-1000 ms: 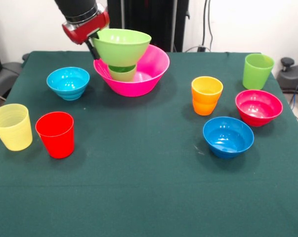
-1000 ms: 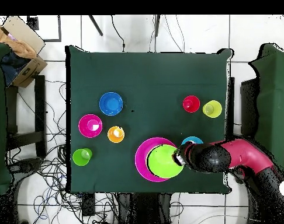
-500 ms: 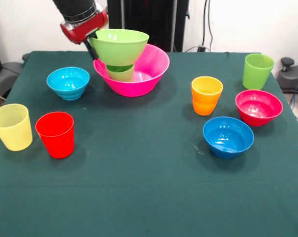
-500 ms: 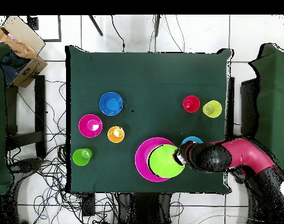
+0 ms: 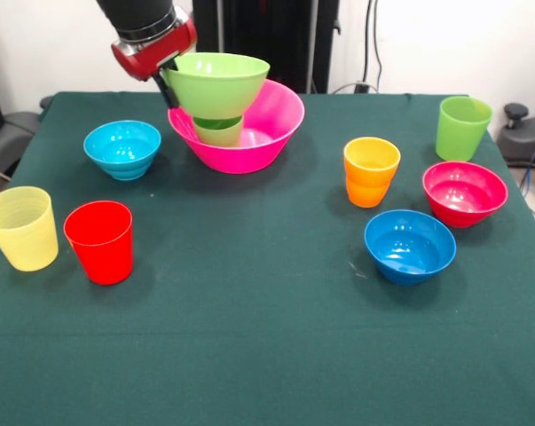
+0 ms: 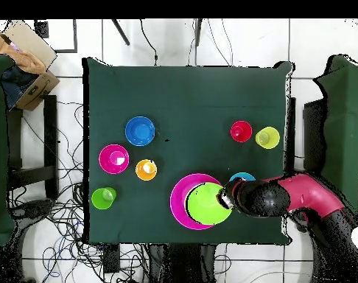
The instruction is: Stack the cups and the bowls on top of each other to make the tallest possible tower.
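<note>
Gripper (image 5: pixel 167 82) (image 6: pixel 225 197) clamped on the rim of the lime bowl (image 5: pixel 216 83) (image 6: pixel 208 203), one dark finger (image 5: pixel 166 88) visible at the rim's outer side in the front view, the red wrist above it. Lime bowl upright on the small green cup (image 5: pixel 218 130), which stands inside the pink bowl (image 5: pixel 276 120) (image 6: pixel 179 200); whether the bowl's weight rests fully on the cup cannot be told. Tower so far: pink bowl, green cup, lime bowl, directly beside the gripper. In the front view, light blue bowl (image 5: pixel 122 148) just below and left of the gripper, partly hidden under the arm in the overhead view (image 6: pixel 242 177). Further below and left of the gripper in the front view, red cup (image 5: pixel 99 241) (image 6: pixel 241 131) and yellow cup (image 5: pixel 20 227) (image 6: pixel 267 137) side by side, close but apart. Well off to the gripper's right in the front view: orange cup (image 5: pixel 371 171) (image 6: pixel 146 169), tall lime cup (image 5: pixel 462 127) (image 6: pixel 103 197), magenta bowl (image 5: pixel 464 192) (image 6: pixel 113 159) and dark blue bowl (image 5: pixel 409 245) (image 6: pixel 140 131), each standing alone and upright on the green table (image 5: pixel 267 355) (image 6: pixel 189 96). In the overhead view, a cardboard box (image 6: pixel 27 63) beyond the table's far corner.
</note>
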Controlling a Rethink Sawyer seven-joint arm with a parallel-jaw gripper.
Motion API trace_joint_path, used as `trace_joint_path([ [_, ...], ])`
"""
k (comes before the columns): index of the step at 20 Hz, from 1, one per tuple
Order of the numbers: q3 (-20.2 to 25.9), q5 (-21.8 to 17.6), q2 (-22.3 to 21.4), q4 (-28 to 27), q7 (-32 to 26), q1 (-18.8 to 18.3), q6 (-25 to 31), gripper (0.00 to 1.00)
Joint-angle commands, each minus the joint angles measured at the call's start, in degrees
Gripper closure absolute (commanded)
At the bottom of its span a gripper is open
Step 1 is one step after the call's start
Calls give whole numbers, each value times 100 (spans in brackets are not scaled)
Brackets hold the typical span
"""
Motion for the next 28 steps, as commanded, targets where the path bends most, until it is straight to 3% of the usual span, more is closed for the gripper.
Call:
trace_joint_path([
  [1, -196, -379, 215, -355, -1189, 336, -157, 100],
  [14, -301, -415, 156, -350, -862, 523, -197, 100],
  [15, -313, -423, 152, -354, -821, 542, -216, 0],
  [28, -238, -425, 96, -319, -918, 507, -293, 0],
])
